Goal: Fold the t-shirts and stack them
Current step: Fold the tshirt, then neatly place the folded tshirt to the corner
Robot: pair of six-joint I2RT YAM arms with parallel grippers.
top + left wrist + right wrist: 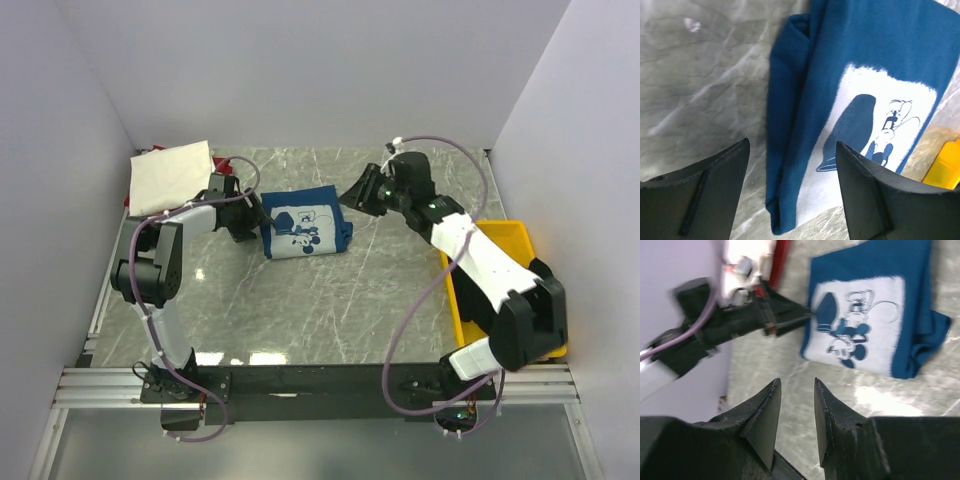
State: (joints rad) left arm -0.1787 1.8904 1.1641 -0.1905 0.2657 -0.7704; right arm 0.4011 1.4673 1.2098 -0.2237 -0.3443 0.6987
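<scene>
Here the tee (305,232) is flanked: left gripper (258,213), wide and empty, is set nearer, beside its left edge; right gripper (350,194), slightly parted, nothing held.

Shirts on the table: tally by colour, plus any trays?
blue shirt: 1
cream shirt: 1
red shirt: 1 (only an edge shows)
yellow tray: 1
Total: 4
</scene>
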